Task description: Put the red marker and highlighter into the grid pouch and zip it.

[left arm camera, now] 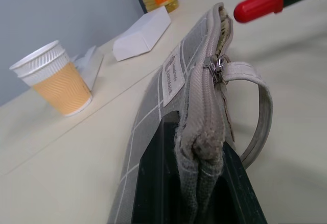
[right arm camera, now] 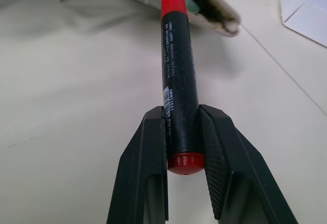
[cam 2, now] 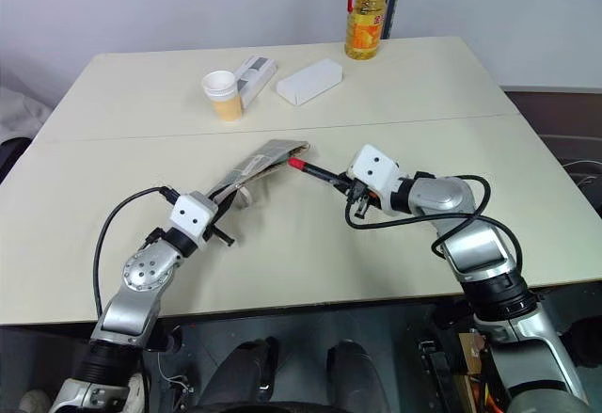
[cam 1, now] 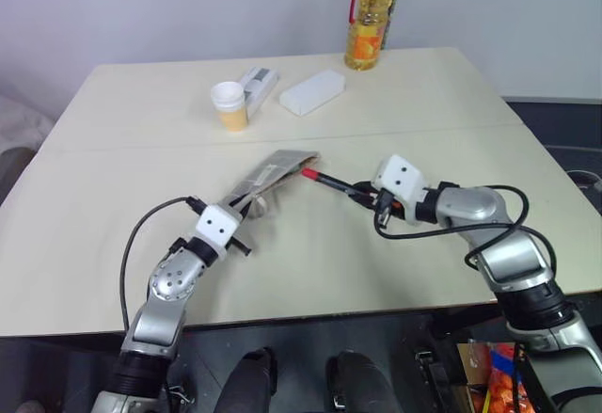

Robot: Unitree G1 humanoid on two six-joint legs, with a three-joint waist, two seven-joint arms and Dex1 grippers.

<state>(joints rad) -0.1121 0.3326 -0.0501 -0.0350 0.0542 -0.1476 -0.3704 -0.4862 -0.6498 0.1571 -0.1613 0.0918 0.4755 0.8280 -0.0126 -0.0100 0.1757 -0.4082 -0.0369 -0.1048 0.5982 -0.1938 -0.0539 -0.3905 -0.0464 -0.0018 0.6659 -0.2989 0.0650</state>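
With the left gripper (cam 1: 246,208) clamping the near end of the grey white-gridded fabric pouch (cam 1: 273,174), the right gripper (right arm camera: 184,147) pinches the slim red-and-black marker (right arm camera: 177,66), red tip just right of the pouch's far open mouth, so insertion is in hand, calling for a straight leftward push.

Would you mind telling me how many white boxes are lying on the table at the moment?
2: a plain white box at the far side near the oil bottle, and a smaller one right behind the paper cup, partly hidden.
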